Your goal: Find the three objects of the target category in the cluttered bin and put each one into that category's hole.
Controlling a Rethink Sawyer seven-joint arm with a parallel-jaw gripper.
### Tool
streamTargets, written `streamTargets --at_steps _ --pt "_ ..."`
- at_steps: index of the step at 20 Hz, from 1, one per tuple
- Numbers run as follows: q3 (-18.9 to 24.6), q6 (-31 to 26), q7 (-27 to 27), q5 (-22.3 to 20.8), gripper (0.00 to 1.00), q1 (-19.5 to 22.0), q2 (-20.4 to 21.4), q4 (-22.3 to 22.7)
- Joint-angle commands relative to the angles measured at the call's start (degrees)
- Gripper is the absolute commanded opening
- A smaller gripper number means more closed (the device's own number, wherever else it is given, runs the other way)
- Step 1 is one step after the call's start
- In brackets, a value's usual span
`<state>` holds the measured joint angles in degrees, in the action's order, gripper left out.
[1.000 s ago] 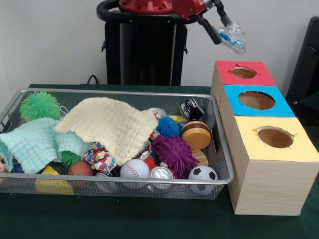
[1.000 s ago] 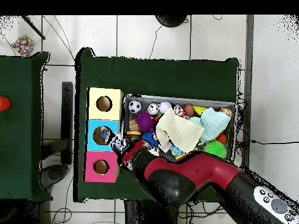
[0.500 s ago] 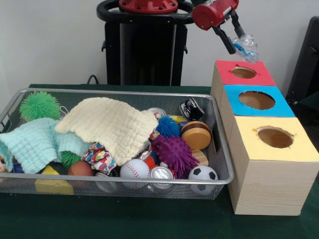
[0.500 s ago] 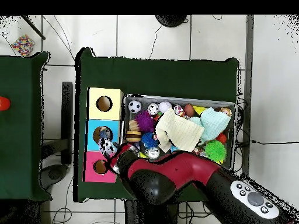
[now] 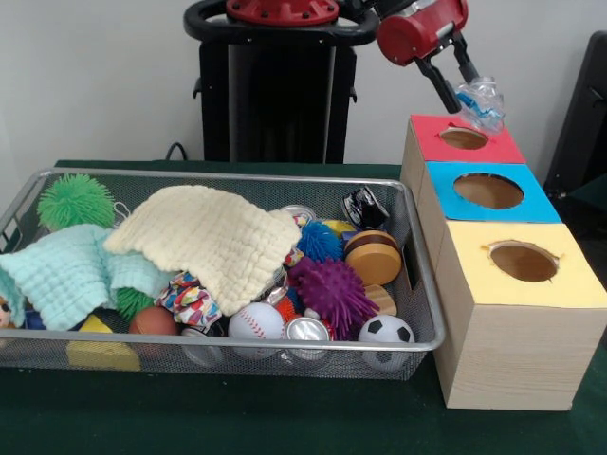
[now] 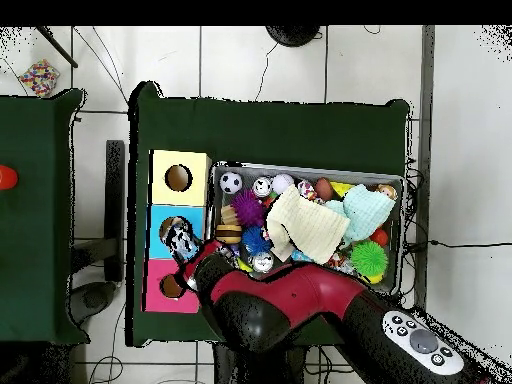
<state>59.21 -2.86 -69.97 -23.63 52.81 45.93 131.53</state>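
Note:
My gripper (image 5: 471,95) is shut on a crushed clear plastic bottle with blue marks (image 5: 480,101). In the front view it hangs just above the hole (image 5: 464,138) of the red box (image 5: 429,128). In the overhead view the gripper (image 6: 185,245) and the bottle (image 6: 181,240) show near the edge between the blue box (image 6: 160,222) and the red box (image 6: 158,295). The wire mesh bin (image 5: 424,294) lies left of the boxes, full of clutter; it also shows in the overhead view (image 6: 310,168).
A blue box (image 5: 441,180) and a yellow box (image 5: 465,242) stand in line with the red one. The bin holds a cream cloth (image 5: 209,237), a mint cloth (image 5: 66,270), spiky balls (image 5: 332,289), a baseball (image 5: 255,322), a soccer ball (image 5: 386,332) and cans (image 5: 306,332).
My gripper has carried the bottle to the right in the front view and lower, from higher up to just above the red box's hole.

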Motion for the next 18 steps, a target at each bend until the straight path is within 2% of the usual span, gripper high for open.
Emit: streamTargets --at_steps 1,7,10,15,18 --pt "-6.58 3.28 -9.25 -2.33 0.00 -0.54 1.06 -3.94" --pt "-5.88 7.01 -9.25 -2.09 0.00 -0.29 0.12 -4.31" --pt "-6.69 6.54 -8.75 -2.09 0.00 -0.80 -0.11 -4.72" --pt "-6.94 5.10 -7.99 -2.42 0.00 -0.84 -4.83 -4.95" --pt "-7.43 5.96 -7.97 -2.88 0.00 -1.37 -5.34 -5.09"
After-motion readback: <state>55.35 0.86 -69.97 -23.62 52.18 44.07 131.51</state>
